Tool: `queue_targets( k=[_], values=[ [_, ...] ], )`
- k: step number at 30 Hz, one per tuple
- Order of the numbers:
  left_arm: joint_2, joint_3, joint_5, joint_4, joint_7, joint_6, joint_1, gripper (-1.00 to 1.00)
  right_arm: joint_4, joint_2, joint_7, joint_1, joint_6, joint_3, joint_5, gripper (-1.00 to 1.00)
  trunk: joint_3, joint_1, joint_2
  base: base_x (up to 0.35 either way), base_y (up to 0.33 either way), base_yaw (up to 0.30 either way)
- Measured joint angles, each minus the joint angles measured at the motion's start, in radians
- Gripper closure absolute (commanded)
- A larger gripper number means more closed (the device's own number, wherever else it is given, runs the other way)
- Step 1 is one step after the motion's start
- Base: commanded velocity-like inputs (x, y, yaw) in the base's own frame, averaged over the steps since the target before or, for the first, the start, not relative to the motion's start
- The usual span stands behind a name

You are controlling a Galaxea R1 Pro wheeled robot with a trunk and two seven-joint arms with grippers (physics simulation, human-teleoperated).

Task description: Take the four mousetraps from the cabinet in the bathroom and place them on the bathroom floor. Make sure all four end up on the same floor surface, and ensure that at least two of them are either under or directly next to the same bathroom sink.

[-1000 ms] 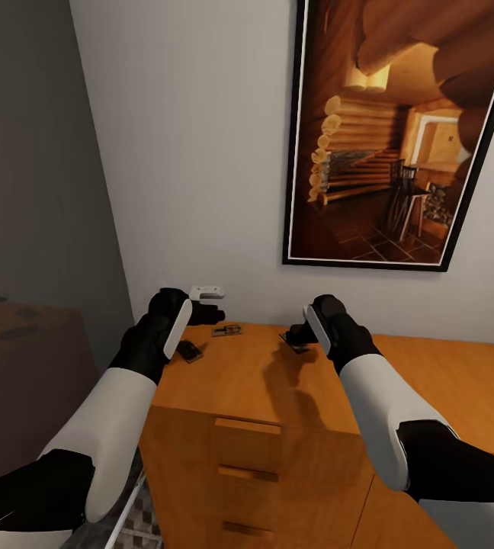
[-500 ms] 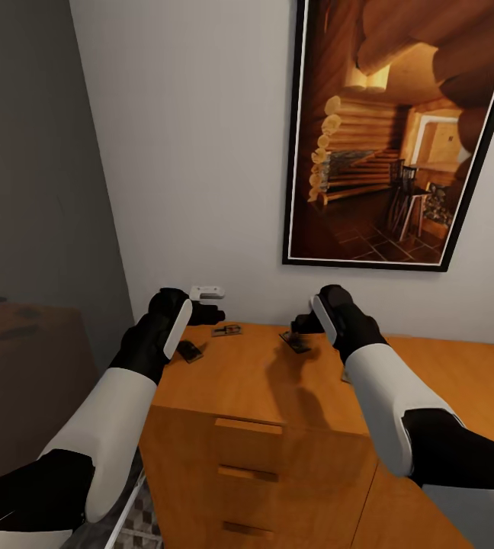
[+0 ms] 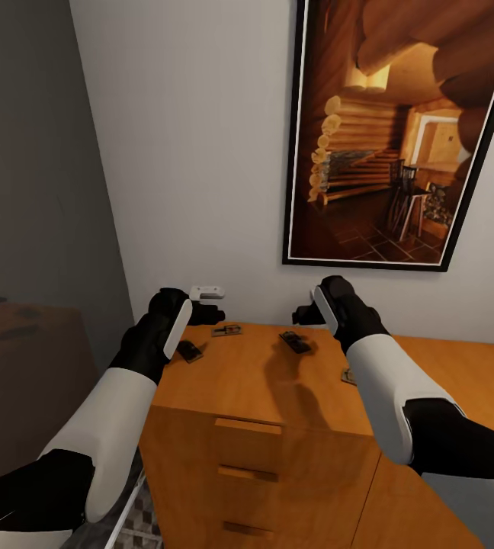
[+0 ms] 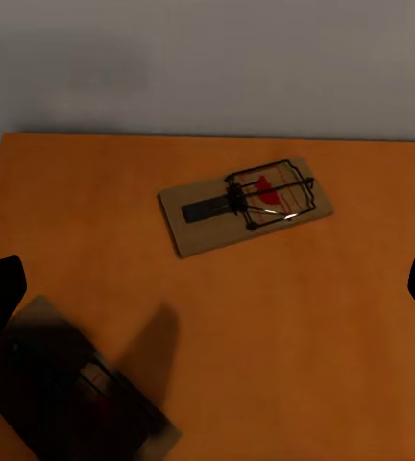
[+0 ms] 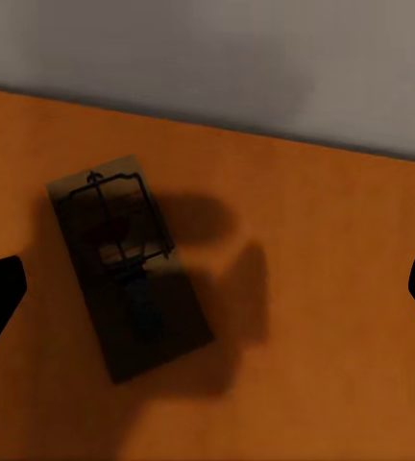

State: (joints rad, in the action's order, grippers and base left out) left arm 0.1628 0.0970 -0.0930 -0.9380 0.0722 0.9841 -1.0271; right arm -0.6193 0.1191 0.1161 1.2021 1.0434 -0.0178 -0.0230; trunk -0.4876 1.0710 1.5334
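Overhead, both open end effectors [image 3: 306, 314] hover above cabinet [image 3: 277, 389].

Furnished room of a home. Orange-brown wooden cabinet [image 3: 293, 404] with drawer fronts against a plain white wall [image 3: 194, 152]; large black-framed picture [image 3: 388, 130] of a log-cabin interior above it. Patterned floor tiles [image 3: 144, 526] by the cabinet's left front corner.
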Motion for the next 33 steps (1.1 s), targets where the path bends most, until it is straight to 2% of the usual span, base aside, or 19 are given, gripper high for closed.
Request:
queue_targets(
  k=[14,33],
  values=[
    [0.000,0.000,0.001,0.000,0.000,0.000,0.000,-1.00,0.036,0.003,0.000,0.004,0.000,-0.001,0.001,-1.00,0.000,0.000,0.000,0.002,0.000,0.000],
    [-0.001,0.000,0.001,0.000,0.000,-0.004,0.000,-1.00,0.075,0.007,0.000,0.004,0.000,-0.002,0.001,-1.00,0.000,0.000,0.000,0.066,0.000,0.000]
  ],
)
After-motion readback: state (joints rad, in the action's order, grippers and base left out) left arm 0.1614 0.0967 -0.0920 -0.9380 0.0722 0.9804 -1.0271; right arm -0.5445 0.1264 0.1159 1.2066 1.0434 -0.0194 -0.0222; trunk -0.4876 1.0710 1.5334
